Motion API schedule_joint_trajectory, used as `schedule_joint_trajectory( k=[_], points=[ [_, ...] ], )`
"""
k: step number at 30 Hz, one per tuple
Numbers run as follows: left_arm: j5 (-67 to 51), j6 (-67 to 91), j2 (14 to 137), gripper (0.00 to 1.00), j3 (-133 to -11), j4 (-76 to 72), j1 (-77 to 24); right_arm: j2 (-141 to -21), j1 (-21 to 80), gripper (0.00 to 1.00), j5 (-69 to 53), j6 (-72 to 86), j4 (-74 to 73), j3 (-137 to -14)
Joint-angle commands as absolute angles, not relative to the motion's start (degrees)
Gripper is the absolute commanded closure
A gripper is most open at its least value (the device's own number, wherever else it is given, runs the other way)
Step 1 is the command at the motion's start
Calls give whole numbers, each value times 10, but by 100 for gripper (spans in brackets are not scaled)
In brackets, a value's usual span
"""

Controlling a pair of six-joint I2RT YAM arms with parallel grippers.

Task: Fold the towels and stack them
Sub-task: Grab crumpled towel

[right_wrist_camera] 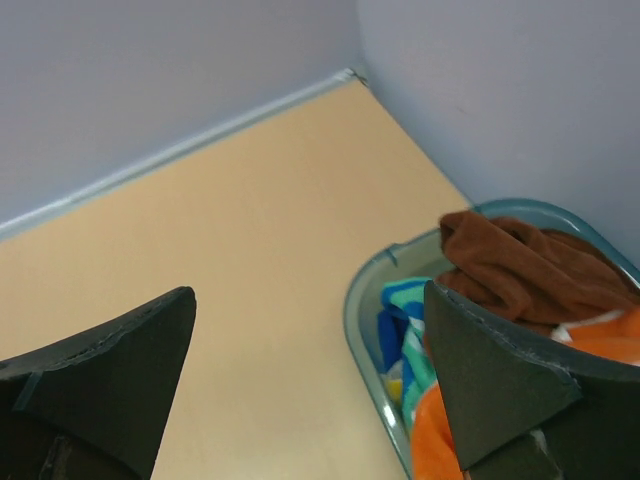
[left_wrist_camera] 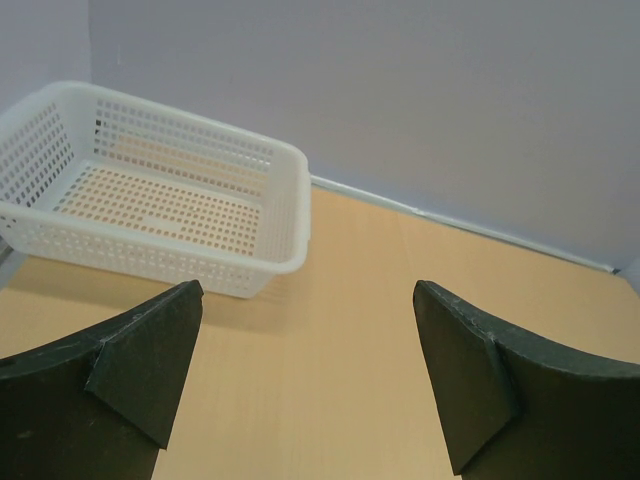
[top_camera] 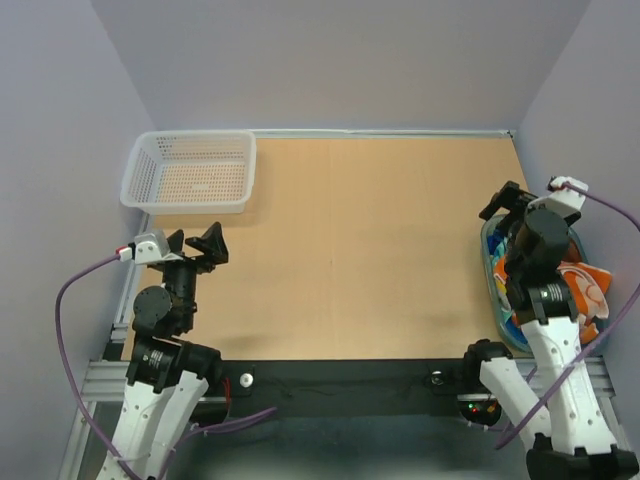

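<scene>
Right wrist view: three towels heaped in one teal tub (right_wrist_camera: 352, 305) at the surface's (top_camera: 350, 250) right edge: brown towel (right_wrist_camera: 530, 265), orange towel (right_wrist_camera: 432, 445), blue-green towel (right_wrist_camera: 405, 332). One white basket (top_camera: 190, 172) sits far left. Both pairs of jaws gape, empty.

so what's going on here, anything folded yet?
Nothing yet. The towels lie heaped, unfolded, in the blue-green tub at the right edge of the table. The right arm hangs over the tub's far end, jaws open and empty. The left arm sits on the near side of the white basket, jaws open, holding nothing. No towel is on the table.
</scene>
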State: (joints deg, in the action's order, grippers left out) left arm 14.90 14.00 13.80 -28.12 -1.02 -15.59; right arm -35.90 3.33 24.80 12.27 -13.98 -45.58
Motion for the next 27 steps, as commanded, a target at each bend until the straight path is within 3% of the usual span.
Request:
schedule_joint_trajectory(
  k=[1, 6, 11, 14, 27],
  points=[
    [139, 138, 113, 2, -294, -35, -168, -461, 29, 0, 408, 145, -237, -539],
    [144, 136, 97, 2, -289, -38, -196, -583, 19, 0, 501, 197, -335, -584],
    [144, 135, 87, 2, -286, -44, -219, -664, -63, 0, 476, 306, -381, -604],
    [143, 134, 84, 2, -285, -47, -232, -696, -126, 0, 384, 351, -398, -608],
    [145, 127, 92, 2, -279, -55, -261, -700, -230, 0, 416, 503, -501, -570]
  ],
)
